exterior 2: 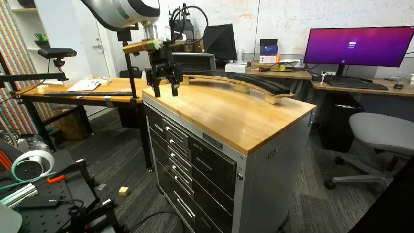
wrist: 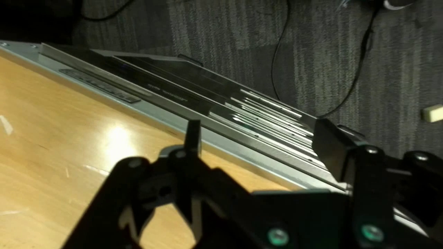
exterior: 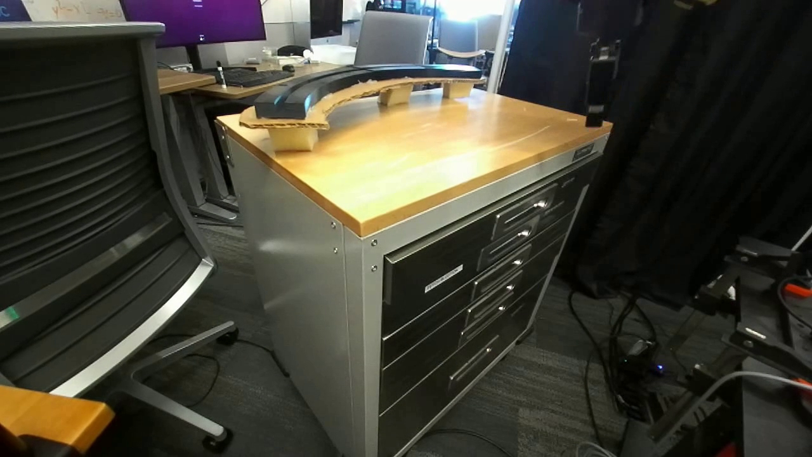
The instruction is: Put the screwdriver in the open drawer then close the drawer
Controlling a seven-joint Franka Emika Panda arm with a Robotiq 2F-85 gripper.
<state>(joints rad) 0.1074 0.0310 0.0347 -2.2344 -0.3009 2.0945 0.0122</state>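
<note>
The gripper (exterior 2: 166,92) was held up at the end of the arm (exterior 2: 113,13) and was pointed down, above the front edge of the wooden top (exterior 2: 207,110). Its black fingers (wrist: 192,138) were spread wide, with a big gap between them. In the wrist view, the shiny front rim (wrist: 235,148) of the cabinet (exterior 2: 268,181) was seen through that gap.

The wide top drawer (exterior: 412,304) was fitted just under the wooden top, at the front of the cabinet, with more drawers (exterior: 419,393) below it. In both exterior views, all of them looked pushed in. Which of them was named in the task could not be told. Where the screwdriver was could not be told either. A small white label (exterior: 444,279) was stuck on the top drawer's front.

On the wooden top, a long, curved black strip (exterior 2: 252,80) was set on brown cardboard (exterior: 319,113), and the cardboard was held up by pale blocks (exterior: 293,139). In an exterior view, another pale block (exterior 2: 124,191) was seen on the dark carpet (exterior 2: 110,161). A chair (exterior: 76,165) was seen beside the cabinet, and a purple screen (exterior 2: 352,48) was lit up on a desk (exterior 2: 396,93), with a keyboard (exterior 2: 357,83) set near it.
</note>
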